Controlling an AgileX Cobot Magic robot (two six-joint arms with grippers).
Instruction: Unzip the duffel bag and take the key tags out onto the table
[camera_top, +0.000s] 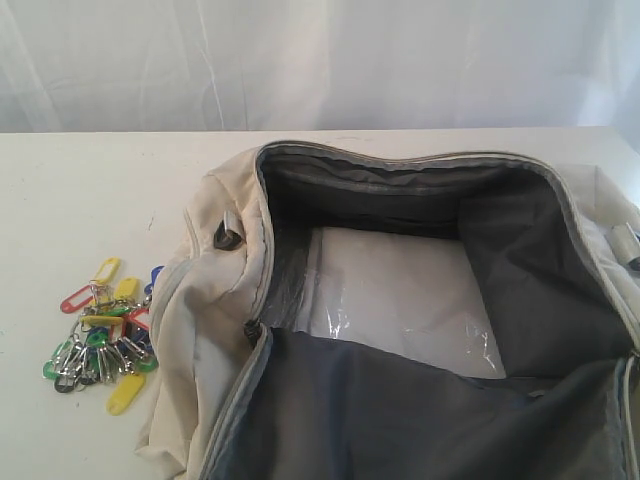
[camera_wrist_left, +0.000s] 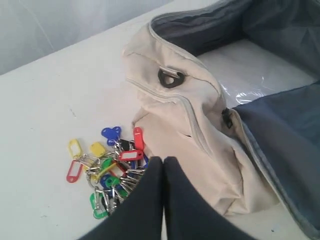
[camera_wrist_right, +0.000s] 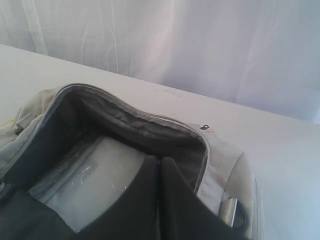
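Note:
The cream-beige duffel bag (camera_top: 215, 300) lies unzipped and wide open, showing dark grey lining and a whitish plastic-covered base (camera_top: 400, 300). The key tags (camera_top: 105, 335), a cluster of yellow, red, green and blue tags on metal rings, lie on the white table (camera_top: 80, 200) just left of the bag's end. In the left wrist view my left gripper (camera_wrist_left: 163, 160) is nearly shut, above the key tags (camera_wrist_left: 107, 165) and the bag's end (camera_wrist_left: 180, 110). My right gripper (camera_wrist_right: 160, 160) is shut and empty over the bag's open mouth (camera_wrist_right: 125, 125). Neither gripper shows in the exterior view.
A black strap ring (camera_top: 227, 238) sits on the bag's left end, another (camera_wrist_right: 240, 217) on its right end. A white curtain (camera_top: 320, 60) hangs behind the table's far edge. Bare tabletop stretches left of and behind the key tags.

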